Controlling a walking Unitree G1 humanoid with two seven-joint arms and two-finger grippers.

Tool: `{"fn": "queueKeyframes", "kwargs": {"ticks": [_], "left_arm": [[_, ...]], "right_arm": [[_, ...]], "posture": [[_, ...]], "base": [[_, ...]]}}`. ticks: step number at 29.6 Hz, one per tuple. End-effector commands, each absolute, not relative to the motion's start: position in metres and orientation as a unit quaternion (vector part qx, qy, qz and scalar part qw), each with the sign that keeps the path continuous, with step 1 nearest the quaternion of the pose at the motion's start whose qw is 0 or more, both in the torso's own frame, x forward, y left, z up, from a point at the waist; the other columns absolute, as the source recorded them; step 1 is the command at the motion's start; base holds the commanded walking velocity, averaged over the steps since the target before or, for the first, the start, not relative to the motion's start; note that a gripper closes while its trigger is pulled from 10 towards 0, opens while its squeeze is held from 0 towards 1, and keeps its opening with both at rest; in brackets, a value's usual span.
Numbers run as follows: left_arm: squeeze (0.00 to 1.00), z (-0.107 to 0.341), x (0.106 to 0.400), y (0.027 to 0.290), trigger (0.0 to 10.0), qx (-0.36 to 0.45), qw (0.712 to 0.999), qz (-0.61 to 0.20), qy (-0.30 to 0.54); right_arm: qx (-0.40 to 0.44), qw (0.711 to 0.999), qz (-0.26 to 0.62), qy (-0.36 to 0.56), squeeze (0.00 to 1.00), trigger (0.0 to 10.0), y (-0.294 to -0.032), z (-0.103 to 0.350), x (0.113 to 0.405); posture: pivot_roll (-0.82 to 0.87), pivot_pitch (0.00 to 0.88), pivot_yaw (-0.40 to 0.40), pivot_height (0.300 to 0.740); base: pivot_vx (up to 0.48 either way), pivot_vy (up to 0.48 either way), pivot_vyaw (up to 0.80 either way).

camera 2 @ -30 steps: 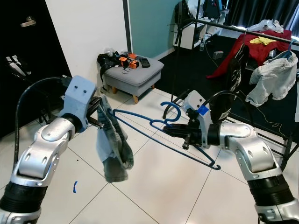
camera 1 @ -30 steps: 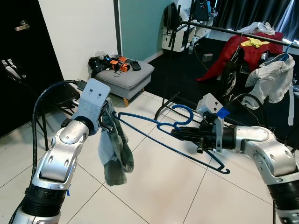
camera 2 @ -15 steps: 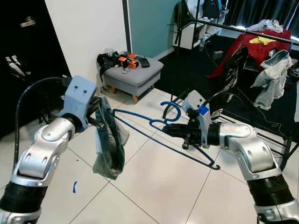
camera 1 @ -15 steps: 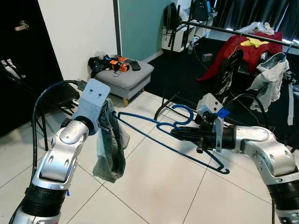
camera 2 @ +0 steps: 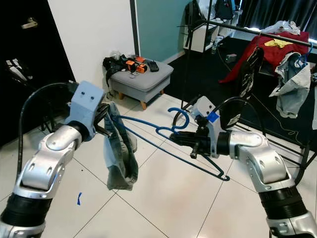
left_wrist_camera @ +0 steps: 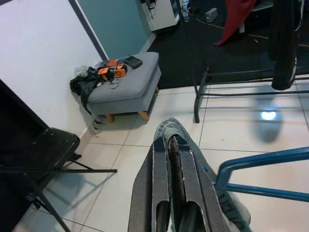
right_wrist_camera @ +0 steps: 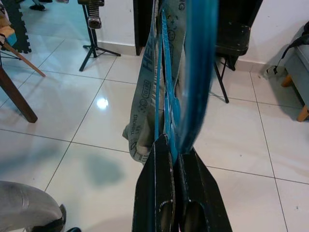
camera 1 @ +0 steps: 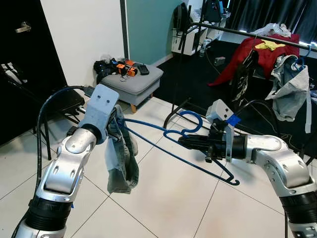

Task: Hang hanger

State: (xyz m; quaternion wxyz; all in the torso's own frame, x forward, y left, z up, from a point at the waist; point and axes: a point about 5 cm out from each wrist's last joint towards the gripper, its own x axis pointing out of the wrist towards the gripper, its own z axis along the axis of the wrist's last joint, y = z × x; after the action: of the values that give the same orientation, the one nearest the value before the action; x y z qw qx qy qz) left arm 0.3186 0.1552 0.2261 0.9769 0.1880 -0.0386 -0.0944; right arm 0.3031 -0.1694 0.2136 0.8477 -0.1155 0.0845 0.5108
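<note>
A blue wire hanger (camera 1: 168, 139) hangs in mid-air above the tiled floor. My right gripper (camera 1: 184, 143) is shut on it just below the hook; in the right wrist view the blue hanger (right_wrist_camera: 195, 72) rises from between the black fingers (right_wrist_camera: 161, 193). A grey-blue garment (camera 1: 121, 163) droops from the hanger's left end, and my left gripper (camera 1: 115, 133) is shut on its upper edge. The left wrist view has a fold of the garment (left_wrist_camera: 173, 140) pinched between the fingers. A black clothes rail (camera 1: 257, 35) stands at the back right.
A black garment and a pale garment (camera 1: 290, 89) hang on the rail, whose base bars (camera 1: 176, 109) lie on the floor. A grey footstool (camera 1: 134, 82) with gadgets stands at the back left. A black folding chair (camera 1: 54, 106) is beside my left arm.
The garment swung under the hanger and now hangs folded more tightly. The hanger and my right gripper shifted slightly left. The pale garment on the rail swayed.
</note>
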Motion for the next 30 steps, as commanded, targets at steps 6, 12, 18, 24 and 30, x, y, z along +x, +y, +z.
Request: {"fn": "queueKeyframes", "kwargs": {"ticks": [6, 12, 18, 24, 30], "left_arm": [[0.00, 0.232, 0.314, 0.141, 10.0, 0.177, 0.976, -0.119, -0.051], [0.00, 0.232, 0.313, 0.135, 10.0, 0.170, 0.975, -0.130, -0.054], [0.00, 0.235, 0.310, 0.130, 10.0, 0.155, 0.975, -0.144, -0.060], [0.00, 0.232, 0.307, 0.133, 10.0, 0.159, 0.974, -0.154, -0.052], [0.00, 0.226, 0.300, 0.126, 10.0, 0.157, 0.968, -0.189, -0.046]], "right_arm": [[-0.116, 0.846, 0.515, 0.077, 0.00, 10.0, -0.162, 0.217, 0.304], [-0.116, 0.848, 0.512, 0.078, 0.00, 10.0, -0.161, 0.216, 0.306], [-0.118, 0.869, 0.474, 0.076, 0.00, 10.0, -0.161, 0.214, 0.315], [-0.115, 0.891, 0.434, 0.068, 0.00, 10.0, -0.163, 0.214, 0.325], [-0.109, 0.909, 0.399, 0.056, 0.00, 10.0, -0.165, 0.216, 0.334]], "posture": [[-0.09, 0.033, -0.014, 0.740], [-0.09, 0.037, -0.014, 0.740], [-0.09, 0.038, -0.013, 0.740], [-0.09, 0.040, -0.013, 0.740], [-0.08, 0.042, -0.016, 0.740]], "base": [[0.000, 0.000, 0.00], [0.000, 0.000, 0.00], [0.000, 0.000, 0.00], [0.000, 0.000, 0.00], [0.000, 0.000, 0.00]]}}
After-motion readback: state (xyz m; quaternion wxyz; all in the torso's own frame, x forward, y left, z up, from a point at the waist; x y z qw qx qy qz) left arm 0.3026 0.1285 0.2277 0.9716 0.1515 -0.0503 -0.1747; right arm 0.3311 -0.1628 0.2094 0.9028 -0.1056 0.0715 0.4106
